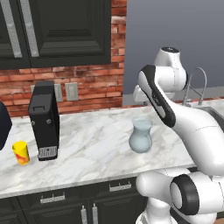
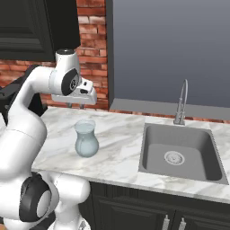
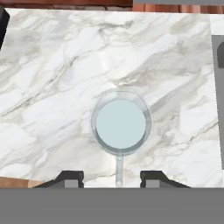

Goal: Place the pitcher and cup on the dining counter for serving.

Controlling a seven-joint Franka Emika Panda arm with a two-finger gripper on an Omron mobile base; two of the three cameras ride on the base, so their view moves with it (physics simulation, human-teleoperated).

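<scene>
Glass pitcher (image 1: 141,136) stands upright on marble counter (image 1: 96,148), centre-right of left base view, left of sink (image 2: 182,152) in right base view. Gripper (image 3: 112,178) hangs above it, jaws apart, holding nothing; hand view looks straight down into pitcher mouth, centre frame. Yellow cup (image 1: 20,153) sits at lower left of left base view, beside black coffee machine (image 1: 44,120).

The arm reaches forward, its pincer (image 3: 111,178) pointing straight down, jaws parted, empty.
</scene>
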